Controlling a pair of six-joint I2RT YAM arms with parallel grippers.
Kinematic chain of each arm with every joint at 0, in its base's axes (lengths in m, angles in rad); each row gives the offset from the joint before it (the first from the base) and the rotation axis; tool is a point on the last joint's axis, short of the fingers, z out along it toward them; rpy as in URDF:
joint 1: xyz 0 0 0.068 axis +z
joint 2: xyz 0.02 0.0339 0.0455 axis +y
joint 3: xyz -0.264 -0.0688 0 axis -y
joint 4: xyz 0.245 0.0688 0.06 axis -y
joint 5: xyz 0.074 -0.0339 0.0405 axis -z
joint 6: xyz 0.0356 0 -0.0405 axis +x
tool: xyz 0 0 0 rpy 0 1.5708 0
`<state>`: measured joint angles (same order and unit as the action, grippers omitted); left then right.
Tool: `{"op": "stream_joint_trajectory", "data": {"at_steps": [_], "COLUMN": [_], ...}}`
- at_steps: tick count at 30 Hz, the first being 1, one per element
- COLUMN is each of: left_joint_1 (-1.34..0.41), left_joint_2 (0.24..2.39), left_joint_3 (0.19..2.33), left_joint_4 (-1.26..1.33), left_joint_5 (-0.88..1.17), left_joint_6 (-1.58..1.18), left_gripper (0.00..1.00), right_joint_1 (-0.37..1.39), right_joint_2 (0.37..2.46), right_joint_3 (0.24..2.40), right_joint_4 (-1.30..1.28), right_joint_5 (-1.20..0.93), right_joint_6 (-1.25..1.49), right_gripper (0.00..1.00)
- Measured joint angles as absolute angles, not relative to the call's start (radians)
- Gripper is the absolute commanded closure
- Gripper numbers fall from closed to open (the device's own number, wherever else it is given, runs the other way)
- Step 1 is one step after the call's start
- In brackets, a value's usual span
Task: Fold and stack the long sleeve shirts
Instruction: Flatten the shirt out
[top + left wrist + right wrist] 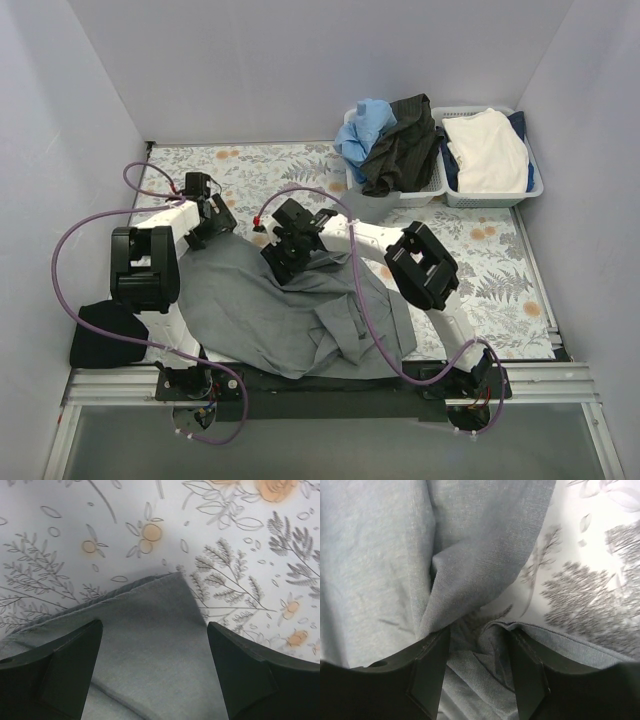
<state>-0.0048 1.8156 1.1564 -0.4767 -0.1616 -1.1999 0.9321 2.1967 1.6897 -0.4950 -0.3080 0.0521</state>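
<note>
— Where is the grey shirt [290, 310] seen?

— It is spread, rumpled, over the middle of the table [480, 260], between the two arms. A black shirt [105, 335] lies folded at the near left corner, partly hidden by the left arm.

— How is the left gripper [152, 645] set?

— It is held wide open at the shirt's far left corner. Nothing is gripped. In the wrist view that corner is seen lying flat on the flowered cloth, between and below the two fingers.

— And the right gripper [479, 645]?

— It is lowered onto the shirt's far edge, near the middle. Its fingers are held partly apart, and a raised fold of grey cloth is seen running in between them. Whether that fold is actually pinched cannot be told.
</note>
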Motion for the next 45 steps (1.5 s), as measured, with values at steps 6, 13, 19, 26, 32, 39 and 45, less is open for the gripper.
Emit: {"op": "stream_joint_trajectory", "data": {"at_steps": [6,13,19,26,32,39,45], "left_joint_1": [-0.019,-0.2,-0.351,-0.446,-0.436,-0.432,-0.431], "left_joint_2": [1.816,1.905,2.122,2.231,2.202,2.081,2.004], "left_joint_3": [1.221,1.408,1.557,1.567,1.431,1.316,1.312], "left_joint_4": [-0.473,-0.325,-0.187,-0.052,0.133,0.127,0.158], "left_joint_5": [0.027,0.316,0.471,0.562,0.622,0.446,0.447], "left_joint_6": [-1.127,-1.107,-1.135,-1.165,-1.218,-1.227,-1.208], "left_gripper": [0.12,0.11,0.11,0.15,0.26,0.21,0.2], "right_joint_1": [0.962,0.953,0.924,0.784,0.7,0.697,0.691], "right_joint_2": [2.114,1.831,1.523,1.302,1.263,1.263,1.263], "right_joint_3": [1.595,1.48,1.402,1.331,1.33,1.329,1.325], "right_joint_4": [-0.509,-0.539,-0.52,-0.524,-0.524,-0.527,-0.528], "right_joint_5": [-0.201,0.025,0.166,0.23,0.23,0.229,0.229], "right_joint_6": [0.077,0.136,0.205,0.291,0.319,0.338,0.345], "right_gripper": [0.36,0.31,0.31,0.31,0.31,0.32,0.32]}}
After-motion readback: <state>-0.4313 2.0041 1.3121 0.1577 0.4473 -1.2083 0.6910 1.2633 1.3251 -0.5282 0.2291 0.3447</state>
